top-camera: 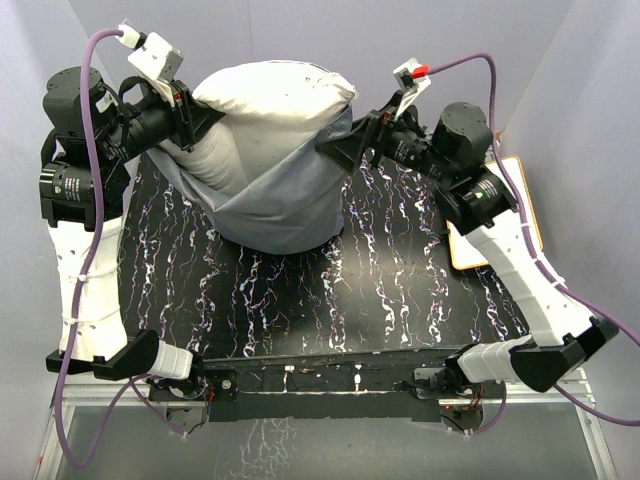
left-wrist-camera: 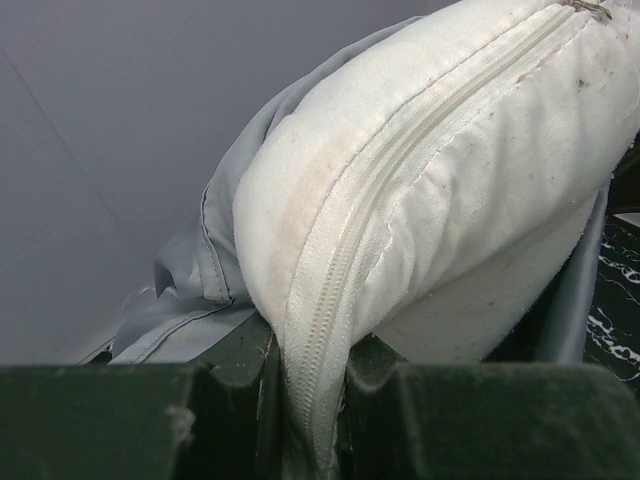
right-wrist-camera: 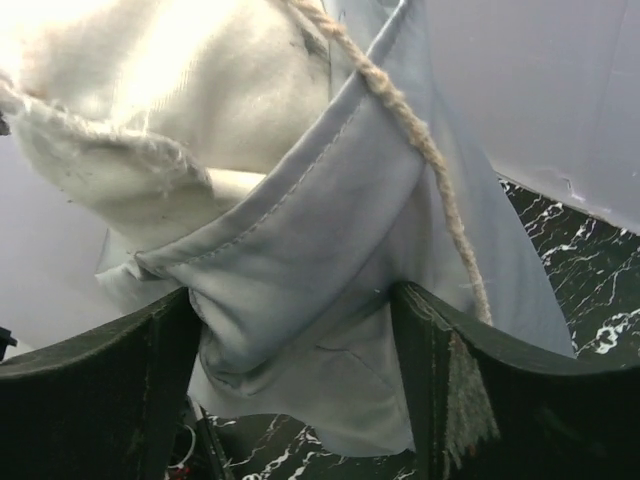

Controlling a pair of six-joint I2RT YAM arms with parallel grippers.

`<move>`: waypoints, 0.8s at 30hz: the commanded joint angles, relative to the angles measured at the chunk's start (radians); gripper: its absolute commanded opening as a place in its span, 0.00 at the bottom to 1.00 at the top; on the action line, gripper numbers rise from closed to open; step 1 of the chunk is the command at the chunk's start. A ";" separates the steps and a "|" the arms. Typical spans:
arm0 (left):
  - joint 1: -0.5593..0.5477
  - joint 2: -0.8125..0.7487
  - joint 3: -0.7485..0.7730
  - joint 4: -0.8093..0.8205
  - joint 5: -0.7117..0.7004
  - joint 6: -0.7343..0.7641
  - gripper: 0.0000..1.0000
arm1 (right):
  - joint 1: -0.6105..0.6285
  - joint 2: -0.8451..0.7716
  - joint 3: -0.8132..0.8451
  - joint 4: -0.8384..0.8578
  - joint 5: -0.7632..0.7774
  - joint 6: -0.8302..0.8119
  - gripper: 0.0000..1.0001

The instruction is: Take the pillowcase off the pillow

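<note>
The off-white pillow point(top-camera: 270, 95) is lifted at the back of the table, its top half bare. The grey pillowcase point(top-camera: 285, 205) hangs around its lower half and sags onto the black marbled tabletop point(top-camera: 350, 300). My left gripper point(top-camera: 195, 115) is shut on the pillow's zippered edge; the left wrist view shows the zipper seam of the pillow point(left-wrist-camera: 450, 170) pinched between the jaws of the gripper point(left-wrist-camera: 310, 420), with the pillowcase point(left-wrist-camera: 205, 270) bunched behind. My right gripper point(top-camera: 340, 150) stands open at the pillowcase's right edge. In the right wrist view a hemmed fold of pillowcase point(right-wrist-camera: 330, 260) lies between the wide jaws of that gripper point(right-wrist-camera: 295, 340), under the pillow point(right-wrist-camera: 170, 90).
A frayed cord point(right-wrist-camera: 420, 140) hangs across the grey fabric in the right wrist view. A small white board with an orange rim point(top-camera: 527, 215) lies at the table's right edge, partly under the right arm. Grey walls enclose the back and sides.
</note>
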 commanded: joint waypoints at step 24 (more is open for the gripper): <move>0.005 -0.090 0.101 0.143 0.120 -0.089 0.00 | -0.088 -0.026 -0.413 0.085 0.113 0.005 0.20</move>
